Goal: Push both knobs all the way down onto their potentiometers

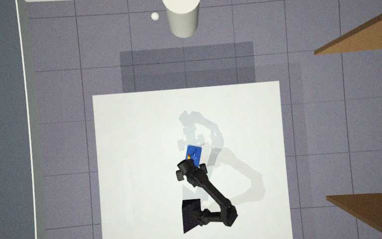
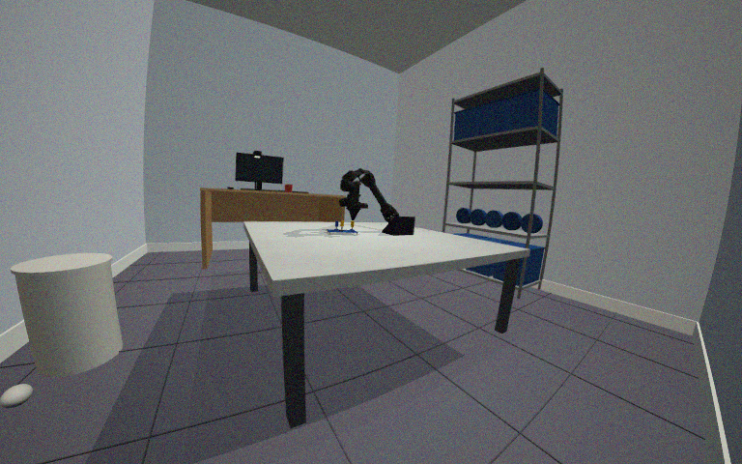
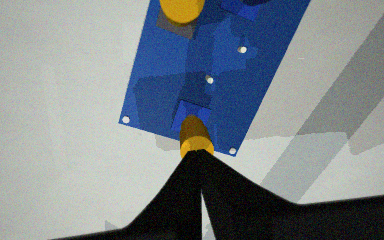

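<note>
The blue board (image 3: 210, 75) lies near the middle of the white table (image 3: 60, 125). On its far left stands one orange knob (image 3: 181, 9). The second knob (image 3: 196, 137) stands on the near edge of the board. The gripper (image 3: 200, 152) is clenched on nothing, and its tips touch the top of this second knob.
</note>
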### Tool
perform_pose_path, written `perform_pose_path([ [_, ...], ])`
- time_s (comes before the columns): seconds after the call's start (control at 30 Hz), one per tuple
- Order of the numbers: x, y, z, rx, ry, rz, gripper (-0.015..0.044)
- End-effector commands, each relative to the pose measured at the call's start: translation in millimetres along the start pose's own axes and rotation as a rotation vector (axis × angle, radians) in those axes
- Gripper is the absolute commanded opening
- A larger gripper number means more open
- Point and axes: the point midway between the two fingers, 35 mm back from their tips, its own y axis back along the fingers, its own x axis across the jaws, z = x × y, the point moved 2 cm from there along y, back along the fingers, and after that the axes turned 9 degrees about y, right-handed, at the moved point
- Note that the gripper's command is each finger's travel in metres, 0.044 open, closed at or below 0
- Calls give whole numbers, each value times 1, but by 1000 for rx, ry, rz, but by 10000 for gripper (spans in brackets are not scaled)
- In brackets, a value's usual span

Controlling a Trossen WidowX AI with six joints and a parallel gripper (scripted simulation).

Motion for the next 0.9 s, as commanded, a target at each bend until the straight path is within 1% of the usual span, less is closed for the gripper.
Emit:
perform_pose_path([
  [0.0, -1, -1, 0, -2, 3, -5, 0],
  [0.87, -1, -6, 0, -2, 3, -5, 0],
])
